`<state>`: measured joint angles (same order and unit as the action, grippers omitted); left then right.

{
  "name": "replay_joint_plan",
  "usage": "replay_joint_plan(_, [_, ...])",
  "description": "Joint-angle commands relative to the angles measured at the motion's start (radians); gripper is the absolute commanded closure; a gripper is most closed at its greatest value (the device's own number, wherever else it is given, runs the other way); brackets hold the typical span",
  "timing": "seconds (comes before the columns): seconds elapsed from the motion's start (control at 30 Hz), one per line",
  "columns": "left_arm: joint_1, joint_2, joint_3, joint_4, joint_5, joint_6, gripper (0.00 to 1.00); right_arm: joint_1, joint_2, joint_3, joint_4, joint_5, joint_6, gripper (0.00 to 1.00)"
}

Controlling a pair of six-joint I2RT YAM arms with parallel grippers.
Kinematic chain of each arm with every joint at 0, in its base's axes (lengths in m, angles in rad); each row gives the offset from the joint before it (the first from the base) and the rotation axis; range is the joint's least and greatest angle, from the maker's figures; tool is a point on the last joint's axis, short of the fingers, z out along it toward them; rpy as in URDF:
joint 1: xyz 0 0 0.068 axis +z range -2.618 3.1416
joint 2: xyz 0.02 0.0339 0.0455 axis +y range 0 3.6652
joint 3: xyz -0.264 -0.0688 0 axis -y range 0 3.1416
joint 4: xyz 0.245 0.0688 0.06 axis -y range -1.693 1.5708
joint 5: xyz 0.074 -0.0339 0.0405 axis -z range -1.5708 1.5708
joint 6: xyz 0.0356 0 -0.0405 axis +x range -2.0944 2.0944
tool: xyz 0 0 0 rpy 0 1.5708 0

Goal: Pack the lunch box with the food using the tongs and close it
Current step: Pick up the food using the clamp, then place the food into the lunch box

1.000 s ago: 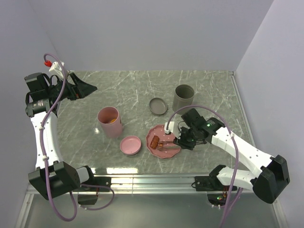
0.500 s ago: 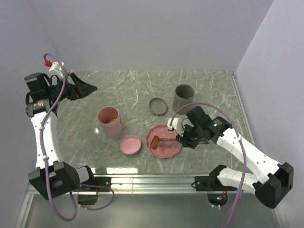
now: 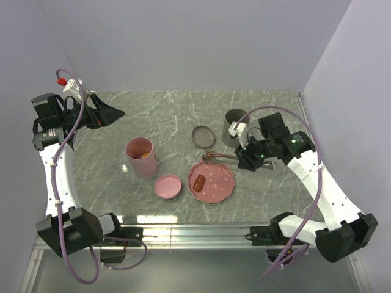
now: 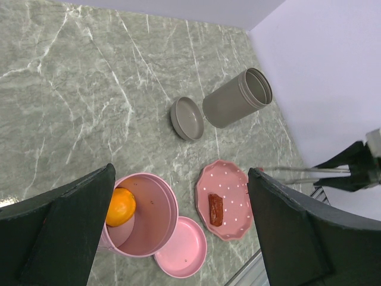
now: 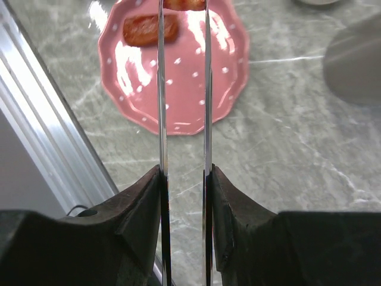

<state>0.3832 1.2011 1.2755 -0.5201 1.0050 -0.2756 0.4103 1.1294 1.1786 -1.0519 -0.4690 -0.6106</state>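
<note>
My right gripper (image 3: pixel 242 160) is shut on the handles of the grey metal tongs (image 3: pixel 223 156), which point left above the table. The tongs (image 5: pixel 183 89) pinch a reddish-brown sausage bit (image 5: pixel 184 3) at their tips, just beyond the far rim of the pink dotted plate (image 3: pixel 220 183). Another sausage piece (image 3: pixel 200 181) lies on that plate. The pink round lunch box (image 3: pixel 142 157) stands open with a whole orange inside, and its pink lid (image 3: pixel 168 186) lies beside it. My left gripper (image 3: pixel 113 113) hangs open high at the far left, holding nothing.
A grey cylindrical container (image 3: pixel 235 125) stands at the back right, with its grey lid (image 3: pixel 203 136) lying to its left. A metal rail (image 3: pixel 195 229) runs along the table's near edge. Walls close in the left, back and right sides.
The right arm has lifted the tongs off the plate with a sausage bit in their tips and drawn back towards the grey container. One sausage piece stays on the plate. The left arm is still.
</note>
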Motion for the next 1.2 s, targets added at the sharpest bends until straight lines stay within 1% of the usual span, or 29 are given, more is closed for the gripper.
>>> replay_joint_plan(0.0, [0.003, -0.025, 0.002, 0.029, 0.023, -0.001, 0.01, -0.079, 0.026, 0.099, -0.017, -0.077, 0.006, 0.59])
replay_joint_plan(0.17, [0.003, -0.023, 0.004, 0.028, 0.021, 0.0, 0.01, -0.22, 0.102, 0.229, -0.031, -0.149, 0.038, 0.59])
replay_joint_plan(0.2, [0.003, -0.021, 0.005, 0.028, 0.023, 0.001, 0.01, -0.266, 0.115, 0.248, -0.03, -0.169, 0.046, 0.59])
replay_joint_plan(0.3, [0.002, -0.02, 0.002, 0.031, 0.023, -0.001, 0.01, -0.356, 0.164, 0.314, -0.019, -0.187, 0.086, 0.59])
replay_joint_plan(0.4, [0.003, -0.023, -0.002, 0.034, 0.023, -0.001, 0.0, -0.398, 0.207, 0.365, -0.004, -0.174, 0.118, 0.59])
replay_joint_plan(0.47, [0.003, -0.021, -0.007, 0.037, 0.023, -0.002, 0.01, -0.406, 0.236, 0.383, 0.009, -0.129, 0.141, 0.59])
replay_joint_plan(0.5, [0.003, -0.02, -0.007, 0.037, 0.024, -0.004, 0.01, -0.431, 0.243, 0.383, 0.032, -0.116, 0.149, 0.59])
replay_joint_plan(0.63, [0.003, -0.018, -0.004, 0.035, 0.023, -0.004, 0.01, -0.453, 0.299, 0.389, 0.066, -0.047, 0.189, 0.59])
replay_joint_plan(0.77, [0.003, -0.017, -0.001, 0.031, 0.02, 0.003, 0.01, -0.462, 0.322, 0.388, 0.095, -0.026, 0.216, 0.59])
replay_joint_plan(0.83, [0.003, -0.018, -0.004, 0.031, 0.018, 0.003, 0.01, -0.462, 0.323, 0.38, 0.112, -0.025, 0.221, 0.57])
replay_joint_plan(1.0, [0.003, -0.014, -0.007, 0.035, 0.018, 0.0, 0.01, -0.462, 0.326, 0.377, 0.112, -0.025, 0.226, 0.47])
replay_joint_plan(1.1, [0.003, -0.014, -0.008, 0.038, 0.02, -0.004, 0.01, -0.464, 0.322, 0.381, 0.098, -0.029, 0.216, 0.42])
replay_joint_plan(1.17, [0.002, -0.014, -0.01, 0.042, 0.018, -0.004, 0.01, -0.462, 0.314, 0.381, 0.092, -0.031, 0.21, 0.41])
